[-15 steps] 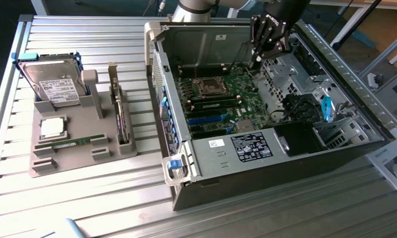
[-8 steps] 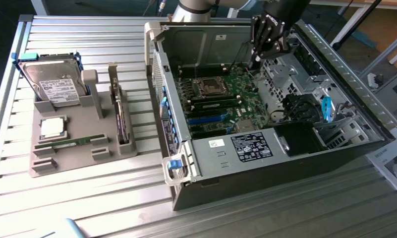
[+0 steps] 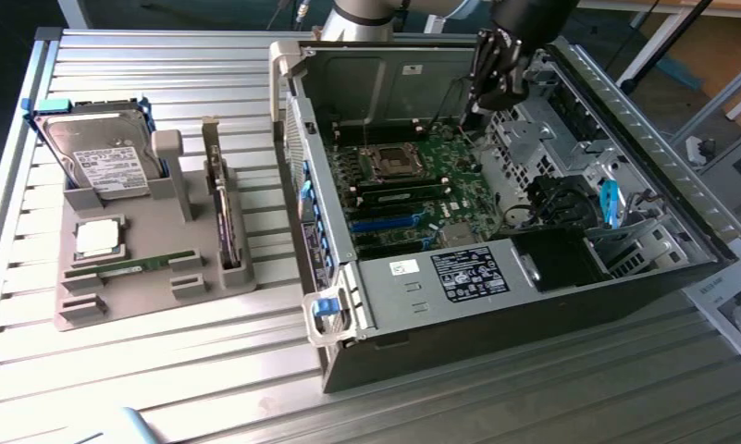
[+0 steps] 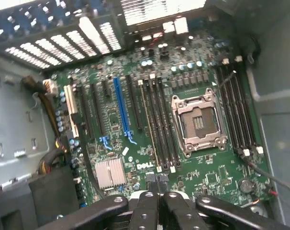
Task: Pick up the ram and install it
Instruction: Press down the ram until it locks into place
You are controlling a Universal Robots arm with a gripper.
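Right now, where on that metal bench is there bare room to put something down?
Bare slats lie in front of the grey parts tray and the computer case, along the near edge of the bench. The tray itself is crowded: hard drive, processor, ram.

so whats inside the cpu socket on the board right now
Nothing: the CPU socket sits bare in its metal frame, contact grid exposed. The square processor chip lies out on the grey holder, beside the ram. The claw hovers above the motherboard.
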